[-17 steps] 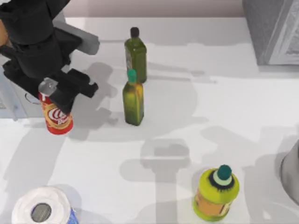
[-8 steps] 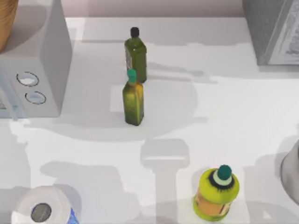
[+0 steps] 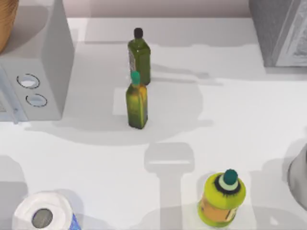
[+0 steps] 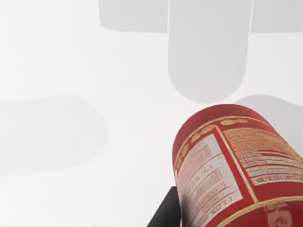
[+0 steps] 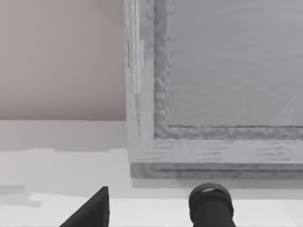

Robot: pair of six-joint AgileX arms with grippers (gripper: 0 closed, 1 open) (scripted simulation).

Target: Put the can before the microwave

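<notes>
The can (image 4: 236,170) is seen clamped in the left gripper (image 4: 165,215) above bare bench (image 3: 230,110) (the right gripper's state cannot be told), and it may be tipped if released tilted before the microwave (image 3: 38,72).

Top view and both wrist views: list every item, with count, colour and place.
microwave: one, light grey, two ringed dials, table's left.
olive bottles: two, dark cap behind, teal cap in front, centre.
squat bottle: one, yellow-green, teal cap, front right.
paper roll: one, white, front left.
grey box: one, darker grey, back right corner.
can: one, red, left wrist view, close to the camera above the table.
left gripper finger: black, beside the can.
</notes>
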